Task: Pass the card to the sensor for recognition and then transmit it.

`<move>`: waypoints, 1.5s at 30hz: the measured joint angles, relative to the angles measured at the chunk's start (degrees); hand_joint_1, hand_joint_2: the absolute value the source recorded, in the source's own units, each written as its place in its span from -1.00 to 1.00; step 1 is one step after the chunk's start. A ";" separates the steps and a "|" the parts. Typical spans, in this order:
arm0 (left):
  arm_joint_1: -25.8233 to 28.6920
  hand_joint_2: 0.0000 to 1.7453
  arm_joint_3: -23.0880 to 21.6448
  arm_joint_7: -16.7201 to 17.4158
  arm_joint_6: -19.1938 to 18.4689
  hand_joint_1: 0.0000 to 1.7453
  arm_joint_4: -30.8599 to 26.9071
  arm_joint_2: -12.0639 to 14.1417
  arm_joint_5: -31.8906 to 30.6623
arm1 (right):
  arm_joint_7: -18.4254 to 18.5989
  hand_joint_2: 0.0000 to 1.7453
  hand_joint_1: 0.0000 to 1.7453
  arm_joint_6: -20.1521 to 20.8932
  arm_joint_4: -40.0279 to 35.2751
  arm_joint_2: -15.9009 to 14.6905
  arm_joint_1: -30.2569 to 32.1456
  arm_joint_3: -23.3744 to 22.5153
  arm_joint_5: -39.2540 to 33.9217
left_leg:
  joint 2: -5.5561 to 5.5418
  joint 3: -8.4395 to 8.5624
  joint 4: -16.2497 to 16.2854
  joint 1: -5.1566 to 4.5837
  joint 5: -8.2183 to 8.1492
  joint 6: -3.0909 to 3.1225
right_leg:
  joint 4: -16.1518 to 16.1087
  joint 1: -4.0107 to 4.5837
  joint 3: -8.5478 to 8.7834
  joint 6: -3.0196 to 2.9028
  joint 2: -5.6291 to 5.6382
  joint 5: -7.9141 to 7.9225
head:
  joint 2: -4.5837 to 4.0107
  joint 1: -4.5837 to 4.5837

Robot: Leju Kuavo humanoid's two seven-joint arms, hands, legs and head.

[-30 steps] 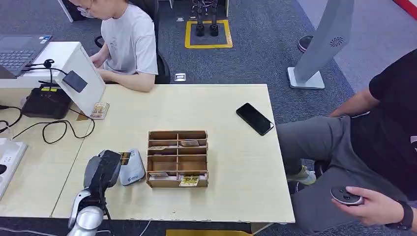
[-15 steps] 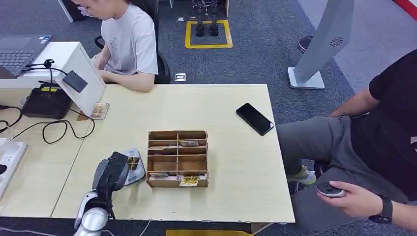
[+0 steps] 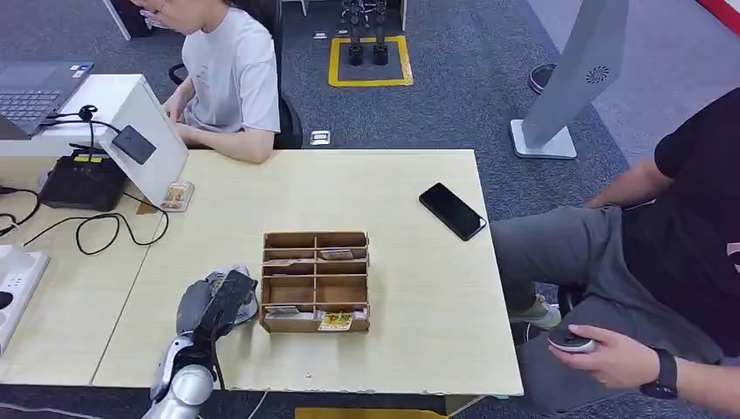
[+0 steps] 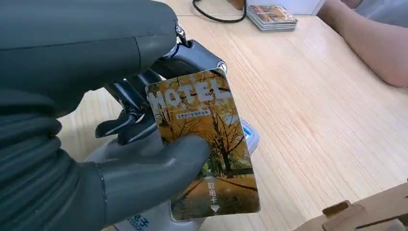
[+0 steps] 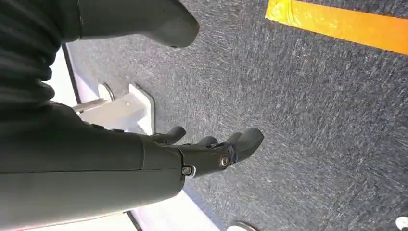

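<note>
Left hand: the left hand (image 3: 216, 301) is low over the near left part of the table (image 3: 410, 288). It holds the card (image 4: 204, 144) between its thick grey thumb and its dark fingers (image 4: 122, 127).
Card: it says HOTEL on it and has a picture of yellow trees and a path. It is up off the table, in the left hand, just above the sensor.
Sensor: the sensor (image 3: 253, 307) is a flat grey and white pad on the table, right under the left hand and just beside the wooden box.
Wooden box: the wooden box (image 3: 316, 281) sits in the middle of the table. It has small open slots, and some slots have cards in them.
Right hand: the right hand (image 5: 211, 151) hangs down over the dark carpet. It holds nothing, and its fingers are only a little bent and apart.
Phone: a black phone (image 3: 452, 210) lies near the far right edge of the table, well apart from the box.
Card pile: a small pile of cards (image 3: 177, 195) lies at the far left, next to a white stand.
People: one person in a light shirt (image 3: 229, 74) sits at the far side. One person in a black shirt sits on the right and holds a small round controller (image 3: 572, 342).
</note>
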 joint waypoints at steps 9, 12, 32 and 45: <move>-0.91 1.00 0.00 0.28 0.20 1.00 1.85 -0.33 -0.85 | 0.17 1.00 -1.00 0.28 0.00 0.04 -0.01 0.00 0.70 | 0.00 0.00 0.00 0.00 0.00 0.00 | 0.00 0.00 0.01 0.00 0.00 0.00 | 0.00 0.02; -1.13 1.00 0.00 0.31 0.61 1.00 2.75 -0.48 -1.27 | 0.46 1.00 -1.00 0.50 0.00 0.07 -0.04 0.00 1.14 | 0.00 0.01 0.00 0.00 0.00 0.00 | 0.00 0.00 0.03 0.00 0.00 0.00 | 0.00 0.02; -1.43 1.00 1.40 -4.56 1.14 1.00 3.74 -0.92 4.08 | 0.11 1.00 -1.00 0.42 0.00 0.07 -0.02 -0.02 1.60 | -0.04 0.05 0.00 0.00 0.04 -0.02 | 0.00 0.00 0.09 0.00 -0.08 0.01 | 0.02 0.00; -2.13 1.00 4.66 -25.11 1.33 1.00 -15.35 -1.03 27.47 | -0.04 1.00 -1.00 1.99 -0.02 0.07 -1.11 -0.02 4.85 | -0.06 0.01 0.01 0.01 0.05 -0.04 | 0.01 0.01 0.05 0.00 -0.09 0.02 | 0.00 0.02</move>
